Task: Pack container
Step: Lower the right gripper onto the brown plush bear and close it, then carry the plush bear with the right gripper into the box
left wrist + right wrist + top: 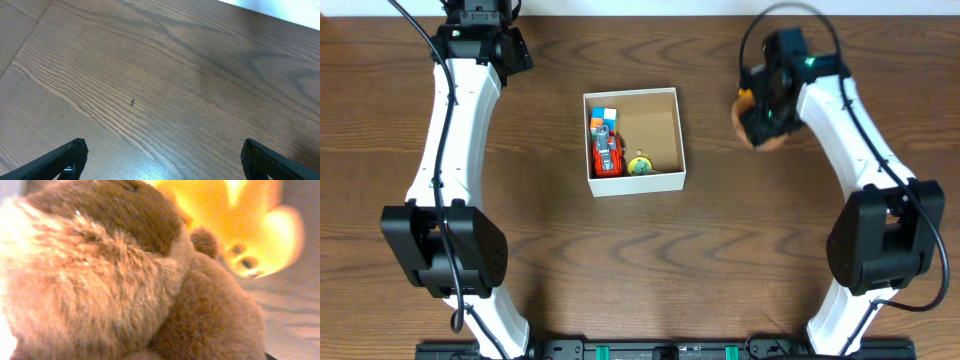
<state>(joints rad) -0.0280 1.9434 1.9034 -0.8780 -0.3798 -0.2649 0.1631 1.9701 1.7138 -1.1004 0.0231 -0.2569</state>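
The container (638, 183) is a square white box with a brown inside at the table's middle. In its left part lie a blue and orange block (603, 118), a red toy car (607, 155) and a small yellow-green round toy (640, 165). My right gripper (767, 95) is to the right of the box, closing on a brown plush toy (752, 125). The plush (125, 280) fills the right wrist view and hides the fingers. My left gripper (480, 28) is at the far left back, open and empty over bare wood (163, 148).
The wooden table (640, 270) spans the view. The arm bases stand at the front left and front right. A blurred yellow-orange shape (250, 225) shows behind the plush in the right wrist view.
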